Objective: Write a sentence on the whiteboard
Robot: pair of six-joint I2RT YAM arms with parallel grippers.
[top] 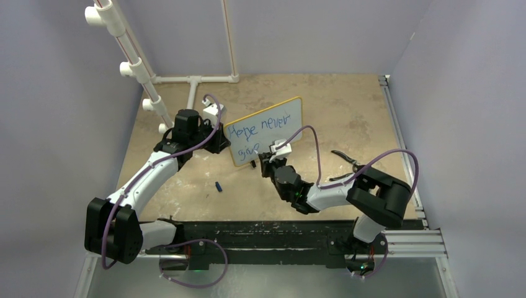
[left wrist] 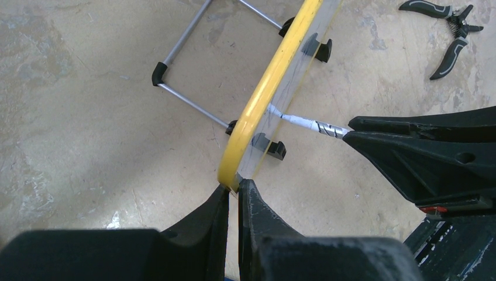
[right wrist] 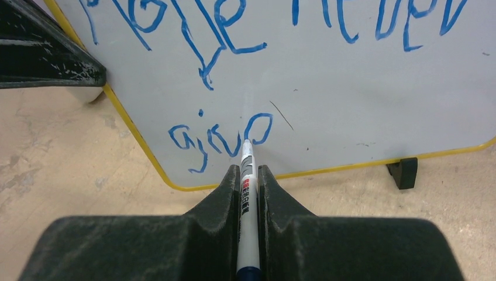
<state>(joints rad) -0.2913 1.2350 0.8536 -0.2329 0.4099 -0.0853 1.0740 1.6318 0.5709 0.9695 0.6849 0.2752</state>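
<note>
**Two lines of the sentence on the whiteboard, the lower one short**

Far left: a white pipe frame rising from the surface along the left wall.

Next to the right: left pincer, all but closed. Nipping the yellow frame at the left end of the whiteboard, one finger on each face.

Nearer, on bare surface between the two arms: a small blue cap, well apart from the board.

Middle of the surface: whiteboard upright on its black feet, left end nearer than the right, written face turned toward the near right.

Behind it, in the left wrist view: a thin wire stand with black corner caps, low on the surface. Whether joined to the board, unclear.

Sentence in blue marker: "Hope never" along the top. Below it, toward the left, "giv" and then one looped letter.

Right of that: right pincer closed tight on a white marker. Barrel lengthwise between the fingers, tip against the board at the loop of that last letter.

Far right, near the rail: black-handled pliers, handles spread, apart from everything else.
</note>
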